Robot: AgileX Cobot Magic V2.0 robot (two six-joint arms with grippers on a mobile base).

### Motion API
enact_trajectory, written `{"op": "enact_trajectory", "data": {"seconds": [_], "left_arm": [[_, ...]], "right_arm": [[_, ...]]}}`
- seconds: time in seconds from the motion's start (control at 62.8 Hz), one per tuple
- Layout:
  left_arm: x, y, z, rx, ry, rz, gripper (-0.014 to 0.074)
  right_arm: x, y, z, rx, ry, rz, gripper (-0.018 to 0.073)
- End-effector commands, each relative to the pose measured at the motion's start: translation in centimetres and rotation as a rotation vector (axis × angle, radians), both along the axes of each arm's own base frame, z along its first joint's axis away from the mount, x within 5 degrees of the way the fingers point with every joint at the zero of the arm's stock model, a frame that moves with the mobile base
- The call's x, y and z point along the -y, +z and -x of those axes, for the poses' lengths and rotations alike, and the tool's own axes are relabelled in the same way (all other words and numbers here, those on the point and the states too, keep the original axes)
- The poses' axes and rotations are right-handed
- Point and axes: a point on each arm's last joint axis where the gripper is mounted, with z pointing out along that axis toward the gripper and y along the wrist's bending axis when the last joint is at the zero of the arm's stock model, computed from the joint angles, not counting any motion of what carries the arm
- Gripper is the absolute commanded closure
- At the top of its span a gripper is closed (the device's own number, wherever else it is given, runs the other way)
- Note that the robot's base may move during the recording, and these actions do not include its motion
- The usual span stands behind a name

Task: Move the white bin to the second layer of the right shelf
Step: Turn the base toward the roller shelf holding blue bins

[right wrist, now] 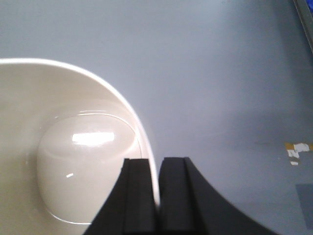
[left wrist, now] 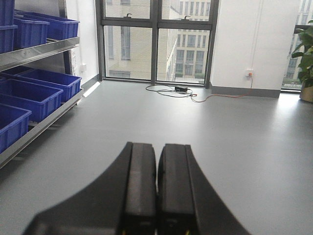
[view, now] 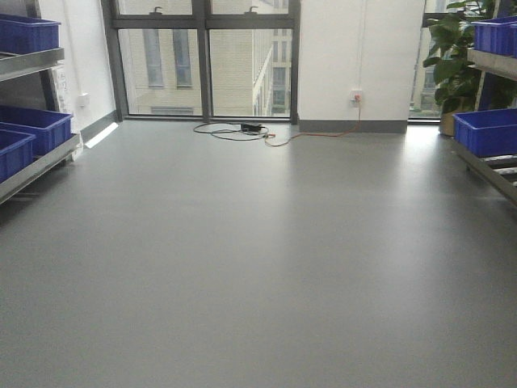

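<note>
wrist views differ: only the right one shows the white bin, its thin wall pinched between the narrow jaws of the right gripper above grey floor, while the left one shows the left gripper pressed together on nothing. front view has neither, only blue crates on the right shelf.

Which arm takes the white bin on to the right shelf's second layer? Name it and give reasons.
Right. The right hand is shut on the rim of the white bin, one finger inside the wall, one outside. The left hand is shut on nothing, pointing over the floor.
</note>
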Motion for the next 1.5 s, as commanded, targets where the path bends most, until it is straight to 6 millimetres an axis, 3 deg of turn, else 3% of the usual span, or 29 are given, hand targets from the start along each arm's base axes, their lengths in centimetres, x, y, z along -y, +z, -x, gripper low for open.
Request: {"op": "enact_trajectory", "data": {"seconds": [0.0,1.481], "left_arm": [[-0.03,-0.09,0.04,0.070,0.000,0.013,0.0512],[-0.03,-0.09,0.04,0.070,0.000,0.013,0.0512]], "right_arm": [[0.09,1.55,-0.41,0.109,-0.007,0.006,0.0510],[0.09,1.53,-0.40,0.107,-0.007,0.006,0.0510]]}}
